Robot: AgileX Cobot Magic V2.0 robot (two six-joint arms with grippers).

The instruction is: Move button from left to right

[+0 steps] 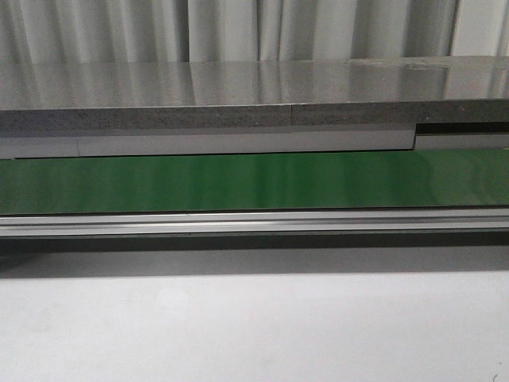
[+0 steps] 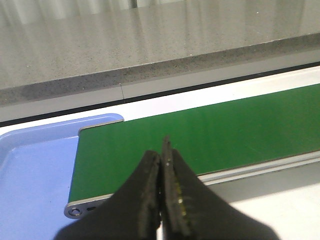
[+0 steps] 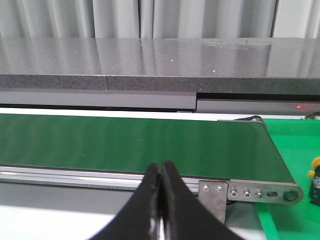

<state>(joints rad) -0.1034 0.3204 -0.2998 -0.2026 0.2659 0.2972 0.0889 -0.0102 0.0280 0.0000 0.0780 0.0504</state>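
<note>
front view showed only the green conveyor belt [image 1: 254, 181] running across the frame, its aluminium side rail [image 1: 254, 223] below it, a grey speckled stone ledge [image 1: 238, 95] behind, pale curtains [image 1: 238, 28] at the back and the white table [image 1: 254, 326] in front. no arm or pincer appeared in that view.

left wrist view: left pincer [image 2: 161, 165] was clenched, black fingers pressed together with nothing between them, hanging over the left end of the belt [image 2: 200, 135]. a light blue tray [image 2: 35, 165] sat just beside that belt end, partly under it. no button could be seen on the tray part in view.

right wrist view: right pincer [image 3: 160, 175] was also clenched, fingers touching, nothing held, above the near rail by the right end of the belt [image 3: 130, 142]. the end roller bracket [image 3: 250, 191] with screws showed next to it. a green tray [image 3: 295, 150] lay just past the belt's right end. the button [image 3: 315, 182] stood at the far edge of this view on that green surface, cut off by the frame: a bit of yellow-orange cap and black body only. it was well apart from both pincers.
</note>
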